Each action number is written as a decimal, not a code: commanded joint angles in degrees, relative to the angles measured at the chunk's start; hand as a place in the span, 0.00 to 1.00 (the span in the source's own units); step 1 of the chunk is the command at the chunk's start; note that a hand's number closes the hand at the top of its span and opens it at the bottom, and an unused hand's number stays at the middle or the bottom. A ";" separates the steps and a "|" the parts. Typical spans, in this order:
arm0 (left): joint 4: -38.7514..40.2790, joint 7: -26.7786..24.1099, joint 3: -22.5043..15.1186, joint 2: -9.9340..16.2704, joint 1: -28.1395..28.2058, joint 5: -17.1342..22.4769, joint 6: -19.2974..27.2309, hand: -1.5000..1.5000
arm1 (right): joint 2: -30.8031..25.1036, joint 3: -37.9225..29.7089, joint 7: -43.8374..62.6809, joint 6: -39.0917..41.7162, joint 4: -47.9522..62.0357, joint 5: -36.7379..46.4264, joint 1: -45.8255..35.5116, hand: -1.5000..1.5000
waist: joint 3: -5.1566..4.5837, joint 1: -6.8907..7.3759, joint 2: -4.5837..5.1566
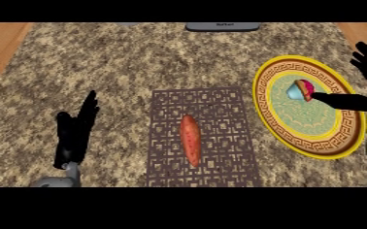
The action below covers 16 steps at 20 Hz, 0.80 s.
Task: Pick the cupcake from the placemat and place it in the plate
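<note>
Your cupcake (302, 89) already lies on the plate (287, 126) at the right; your right hand (337, 99) looks spread beside it, so only withdrawing remains. Left hand (77, 126) rests open, near left

Yellow-rimmed green plate (305, 144) with key pattern, brown lattice placemat (222, 121), blue-and-pink cupcake (300, 90), speckled counter (143, 58)
</note>
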 commanded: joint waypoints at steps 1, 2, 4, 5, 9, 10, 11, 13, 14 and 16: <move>-0.71 0.08 -0.41 -0.52 0.42 -0.80 -0.16 0.50 | -0.79 -3.34 -2.51 3.37 -2.10 -7.58 3.99 0.00 | -0.02 0.45 0.13; -2.55 1.02 -1.15 -0.70 0.95 -1.38 0.35 0.50 | -2.76 -5.02 -2.77 6.92 -0.48 -10.51 3.89 0.00 | -0.01 0.48 0.11; -0.92 1.25 1.25 0.67 0.17 -0.20 -1.44 0.50 | -2.38 -3.34 -3.44 6.78 -1.93 -11.21 5.73 0.00 | -0.03 0.56 0.15; -3.03 4.48 1.69 0.76 -2.06 -0.59 -0.64 0.50 | -2.72 -2.61 -5.31 5.24 2.26 -10.75 3.67 0.00 | -0.02 0.75 0.20; -0.47 -0.50 1.10 -0.74 0.83 -1.22 -1.95 0.50 | -3.52 -1.25 -11.57 4.84 4.76 -12.56 5.16 0.00 | -0.02 0.83 0.22; -2.14 3.31 1.01 -1.46 -1.17 -2.39 -0.26 0.50 | -3.21 -0.14 -10.81 4.74 2.81 -12.78 6.98 0.00 | -0.03 0.74 0.19; -5.59 4.87 1.78 0.01 -0.21 -1.10 -1.84 0.50 | -1.38 0.87 -11.05 3.70 0.35 -11.94 8.72 0.00 | -0.03 0.75 0.16; -1.97 0.90 -0.07 -2.34 0.90 -3.55 -0.47 0.50 | 0.56 2.82 -13.62 0.27 3.26 -10.60 7.50 0.00 | -0.03 0.80 0.22; -3.70 1.31 1.79 -1.06 2.01 -2.13 -2.23 0.50 | -1.19 3.15 -13.98 0.69 3.82 -11.60 7.54 0.00 | -0.03 0.82 0.20; -0.05 1.81 1.61 -2.81 -1.36 -3.64 -0.94 0.50 | -2.25 4.07 -9.32 -0.47 0.51 -12.47 7.52 0.00 | -0.04 0.70 0.20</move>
